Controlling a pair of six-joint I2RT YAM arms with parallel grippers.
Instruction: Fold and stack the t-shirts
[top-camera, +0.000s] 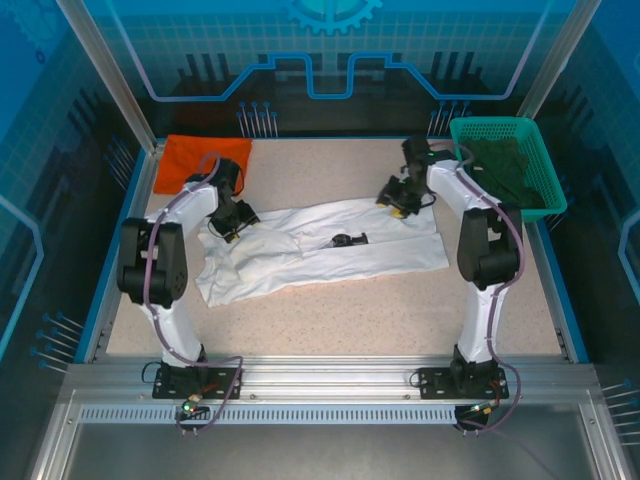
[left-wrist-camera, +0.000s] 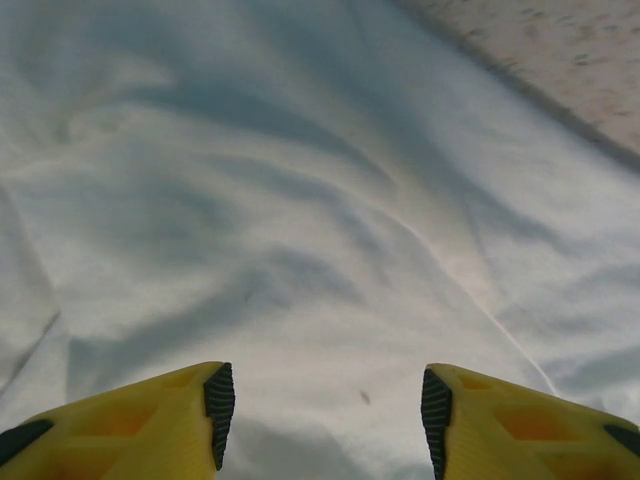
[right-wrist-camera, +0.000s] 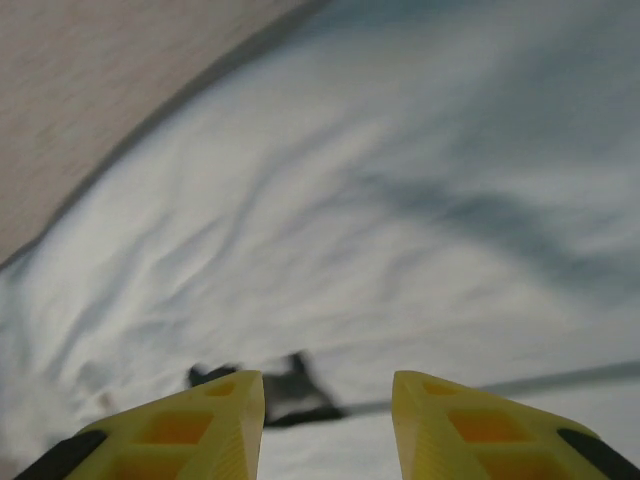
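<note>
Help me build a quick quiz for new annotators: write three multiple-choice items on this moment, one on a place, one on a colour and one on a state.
1. Where does the orange t-shirt lie?
A. at the far left corner of the table
B. at the near edge
C. in the middle

2. What colour is the basket at the far right?
A. red
B. green
C. yellow

3. How is the left gripper above the white t-shirt?
A. shut on cloth
B. shut and empty
C. open

Answers:
1 A: the top view shows the orange cloth lying flat in the far left corner.
2 B: its mesh rim and walls are green.
3 C: the left wrist view shows it spread wide, with the cloth lying loose beneath it.
</note>
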